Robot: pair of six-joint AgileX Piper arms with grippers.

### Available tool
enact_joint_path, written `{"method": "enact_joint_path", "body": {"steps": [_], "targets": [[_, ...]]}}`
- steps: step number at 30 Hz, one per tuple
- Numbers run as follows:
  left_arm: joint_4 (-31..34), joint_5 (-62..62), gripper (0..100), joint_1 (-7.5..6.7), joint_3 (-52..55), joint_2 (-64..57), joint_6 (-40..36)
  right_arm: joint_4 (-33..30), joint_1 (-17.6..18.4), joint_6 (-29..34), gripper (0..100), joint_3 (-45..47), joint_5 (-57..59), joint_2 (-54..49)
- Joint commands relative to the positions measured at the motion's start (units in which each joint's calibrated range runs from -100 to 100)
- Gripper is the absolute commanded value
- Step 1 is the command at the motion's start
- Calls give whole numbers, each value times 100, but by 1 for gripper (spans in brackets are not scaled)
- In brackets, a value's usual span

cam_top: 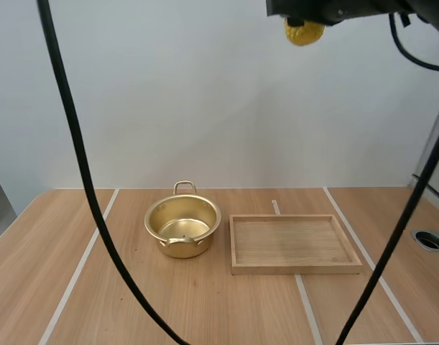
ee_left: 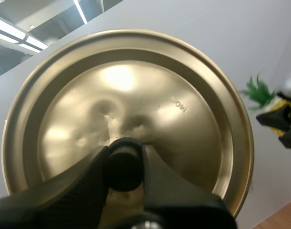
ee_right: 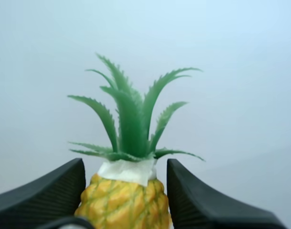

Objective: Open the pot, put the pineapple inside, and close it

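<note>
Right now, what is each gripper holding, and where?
Left gripper: round golden metal lid, by its black knob. Right gripper: yellow green-crowned pineapple, by its body.

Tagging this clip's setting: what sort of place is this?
Probably a robot test bench, not a kitchen: light wooden table with pale strips, plain white wall, and props: lidless round gold metal pot beside a shallow rectangular wooden tray.

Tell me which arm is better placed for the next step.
Right. The right gripper pinches the pineapple, and the pot stands open. The left gripper is busy holding the lid.
</note>
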Motion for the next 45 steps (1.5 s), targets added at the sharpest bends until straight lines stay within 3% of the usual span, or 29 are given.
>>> {"method": "enact_joint_path", "body": {"steps": [1,10,13,17,21,30,36,45], "targets": [[-16,-272,0,-3,-31,-29,-3,-151,-16,95,0,-37,-644,-421],[-16,-310,0,-3,-31,-29,-3,-305,-24,95,0,24,-427,-345],[-16,-310,0,-3,-31,-29,-3,309,-24,19,0,24,634,-2],[-4,-248,0,-3,-31,-29,-3,1305,-16,-461,0,24,3015,766],[101,-100,0,-3,-31,-29,-3,1646,61,-598,0,24,4527,1524],[112,-100,0,-3,-31,-29,7,1635,776,-841,0,24,5026,2933],[200,-100,0,-3,-31,-29,60,871,1266,-841,0,24,5028,3617],[387,-100,0,-3,-31,-29,99,429,1454,-841,0,24,4914,4568]]}}
